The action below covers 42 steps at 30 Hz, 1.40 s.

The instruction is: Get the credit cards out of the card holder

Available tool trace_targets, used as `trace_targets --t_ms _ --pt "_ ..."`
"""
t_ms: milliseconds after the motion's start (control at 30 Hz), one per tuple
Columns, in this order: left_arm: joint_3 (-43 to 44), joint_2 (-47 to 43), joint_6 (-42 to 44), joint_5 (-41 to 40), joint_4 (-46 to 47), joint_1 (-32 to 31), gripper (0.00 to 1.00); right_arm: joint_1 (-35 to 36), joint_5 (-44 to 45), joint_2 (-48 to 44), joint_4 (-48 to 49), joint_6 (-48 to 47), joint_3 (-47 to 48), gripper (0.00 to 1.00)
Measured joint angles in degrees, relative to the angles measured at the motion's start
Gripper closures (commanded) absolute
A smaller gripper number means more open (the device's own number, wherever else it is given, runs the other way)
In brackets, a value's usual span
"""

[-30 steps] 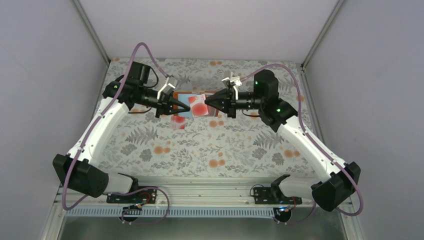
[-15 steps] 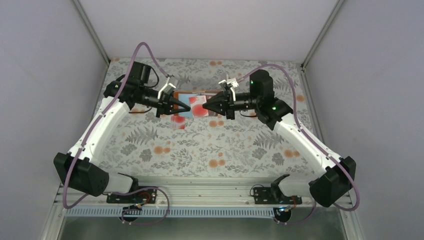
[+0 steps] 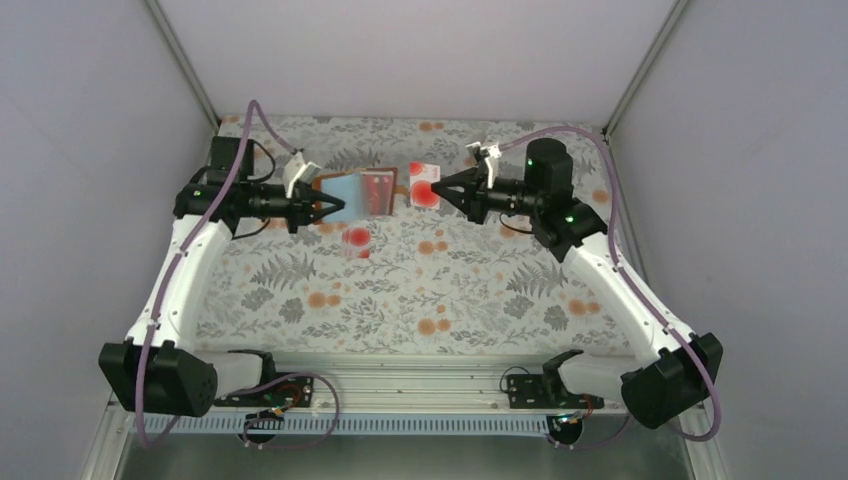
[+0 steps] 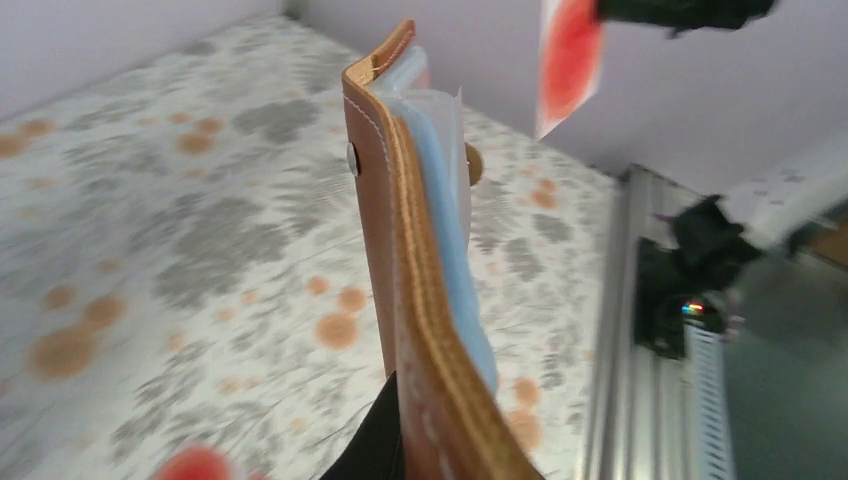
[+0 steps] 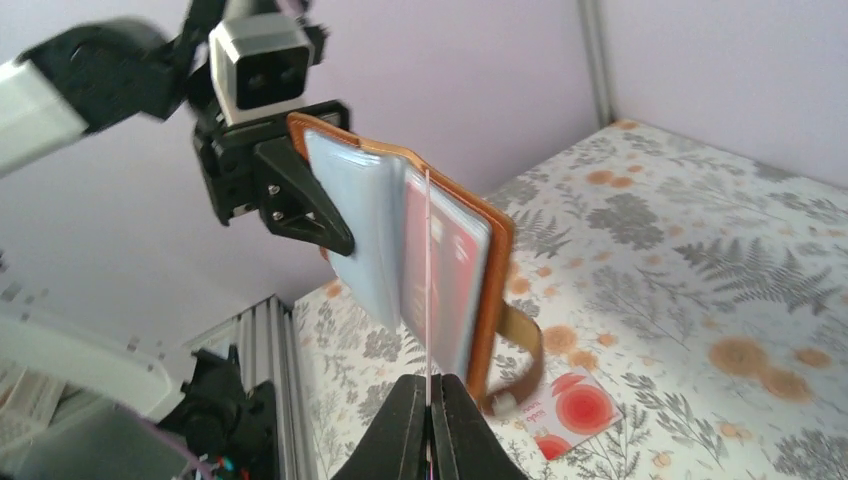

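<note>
**Top view.** A counter (image 3: 480, 290) covered in a grey-and-orange floral cloth is enclosed by plain pale walls (image 3: 90, 150) on three sides, with a metal rail (image 3: 420, 375) along its near edge. Both arms reach to the far half, and open cloth stretches from the rail up to them. The two hands face each other with a gap between them.

The left hand (image 3: 338, 207), closed, pinches the card holder (image 3: 360, 190) by one edge and holds it open above the counter. A red card (image 5: 455, 268) sits in one blue-grey sleeve, and the closure tab (image 5: 520, 350) hangs down.

The right hand (image 3: 442, 188), closed, grips a pale card with red blotches (image 3: 423, 186), free of the holder and just beside it. A second blotched card (image 3: 357, 241) lies flat on the cloth near the holder.

**Wrist views.** The right wrist view shows the gripped card edge-on. The left wrist view is blurred and cuts off the right hand at its top edge.
</note>
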Motion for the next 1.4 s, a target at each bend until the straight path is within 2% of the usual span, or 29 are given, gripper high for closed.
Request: trace_targets --t_ms 167,433,600,767,900,1400 --pt "-1.6 -2.4 -5.0 -7.3 3.7 6.8 0.98 -2.2 2.4 1.6 2.6 8.4 0.4 0.96" --pt "-1.7 -4.1 -12.1 -14.9 9.5 15.0 0.98 1.8 8.5 16.5 6.9 24.0 -0.8 0.96" --pt "-1.2 -2.7 -13.6 -16.2 10.3 16.1 0.98 7.2 10.1 26.3 11.8 31.3 -0.3 0.96" --pt "-1.2 -2.3 -13.9 -16.2 10.5 16.3 0.98 11.6 10.3 40.0 15.7 37.6 5.4 0.96" --pt "-0.8 -1.7 -13.9 -15.6 10.4 16.3 0.98 13.4 10.3 47.5 16.2 40.5 8.5 0.96" --pt "-0.7 -1.7 -13.7 -13.1 10.2 16.3 0.98 12.5 10.3 54.0 16.1 43.1 12.7 0.96"
